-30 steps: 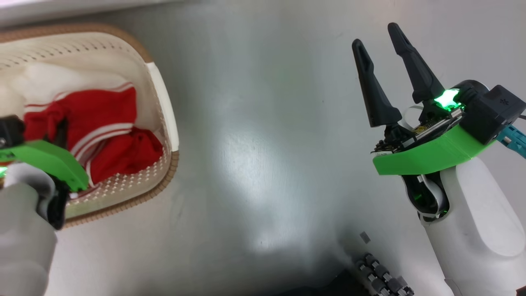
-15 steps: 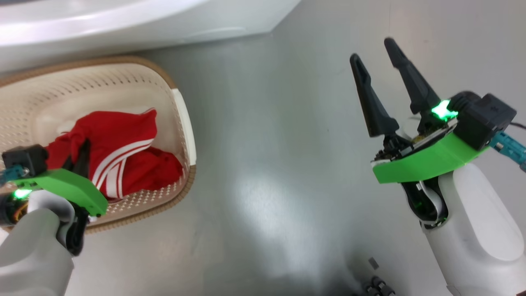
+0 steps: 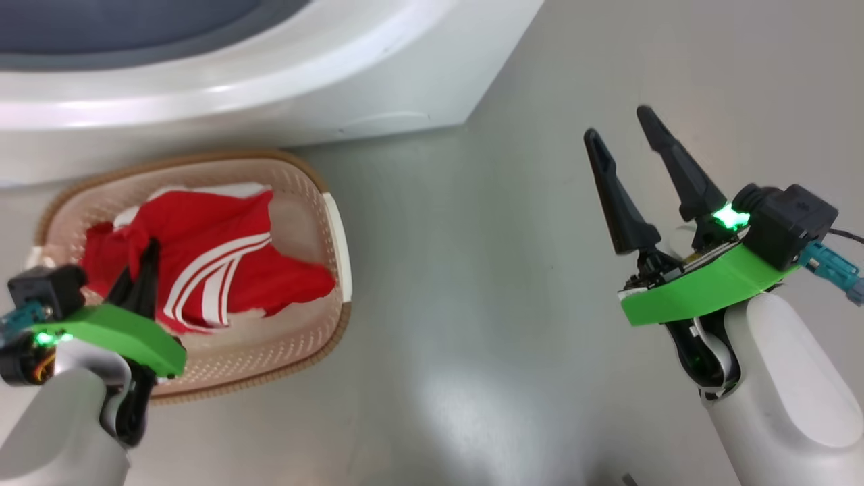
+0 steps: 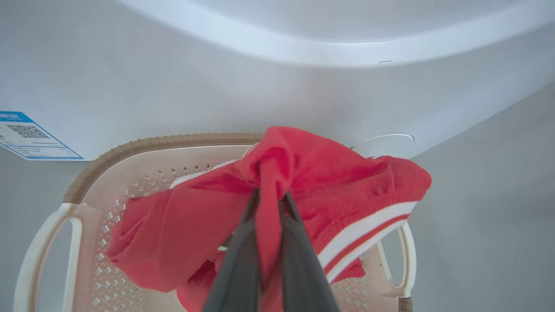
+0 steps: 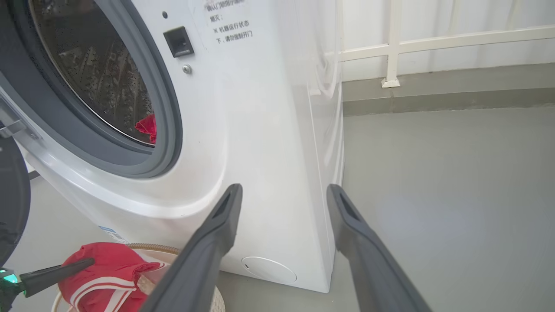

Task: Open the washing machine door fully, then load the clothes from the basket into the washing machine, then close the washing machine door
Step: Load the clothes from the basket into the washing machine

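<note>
left gripper (image 4: 269, 195) pinches a bunched fold of the clothes (image 4: 338, 173), held just above the basket (image 4: 143, 142) (hem seems to trail inside). well right of the basket, right gripper (image 3: 619, 128) gapes wide, empty; the washing machine (image 3: 378, 88) stands just behind the basket.

Small grey Chinese print (image 5: 227, 24) on the white front of the washing machine (image 5: 269, 130), beside its dark latch slot (image 5: 178, 42), reads in part "请勿强制开门", while a blue-edged sticker (image 4: 30, 141) lower down carries a QR code and lettering too small to read.
</note>
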